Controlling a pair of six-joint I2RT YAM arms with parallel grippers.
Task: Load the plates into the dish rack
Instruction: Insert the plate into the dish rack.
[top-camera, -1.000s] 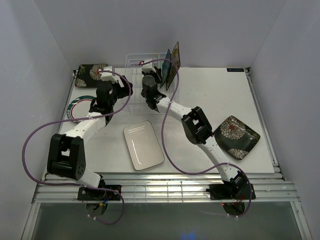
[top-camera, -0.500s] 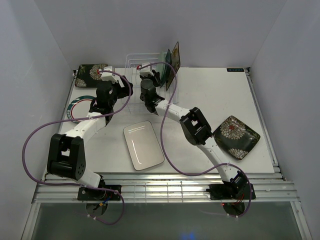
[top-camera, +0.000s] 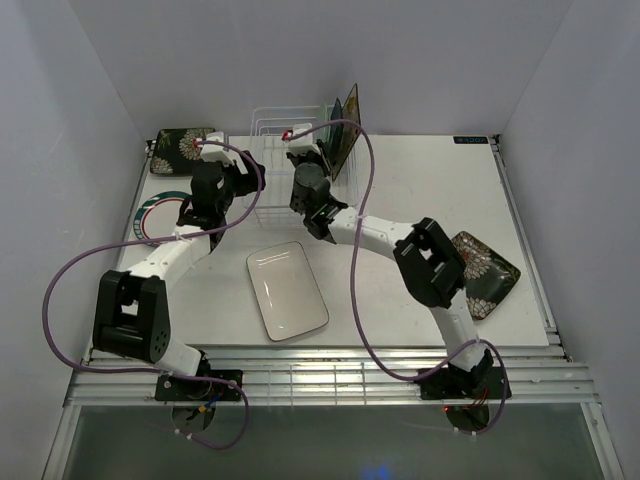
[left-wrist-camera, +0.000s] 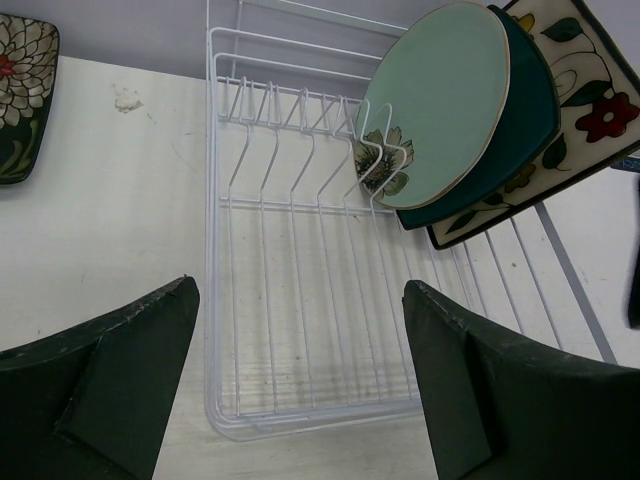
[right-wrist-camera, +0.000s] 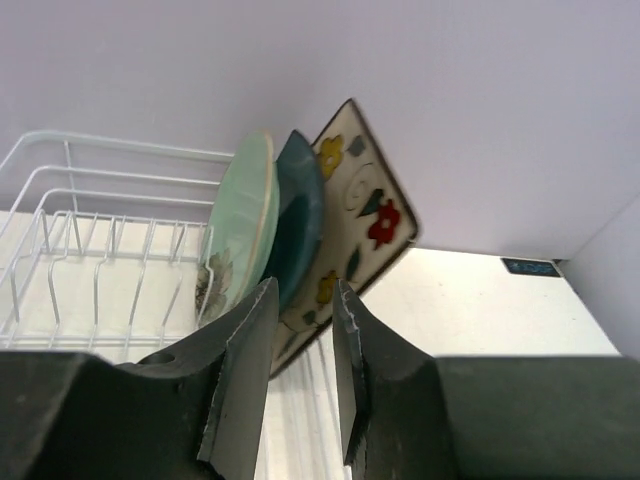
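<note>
With three plates (left-wrist-camera: 440, 110) leaning at one end of the dish rack (left-wrist-camera: 211, 250) and the white rectangular plate (top-camera: 288, 290) flat on the table (top-camera: 420, 190), my left claw (left-wrist-camera: 300, 330) gapes wide, my right claw (right-wrist-camera: 302, 300) stands narrow and empty, and since glazed china is probably stiff, slick and breakable, I'd pinch its raised rim

Three plates (left-wrist-camera: 440, 110) in the dish rack's (left-wrist-camera: 290, 300) right end; another plate (top-camera: 287, 290) on the table (top-camera: 420, 190) before it

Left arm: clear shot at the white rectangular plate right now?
Probably yes. The white rectangular plate lies flat in the open between the arms, with nothing on it. The left gripper hangs open and empty over the dish rack, and the right arm does not cross the plate.
</note>
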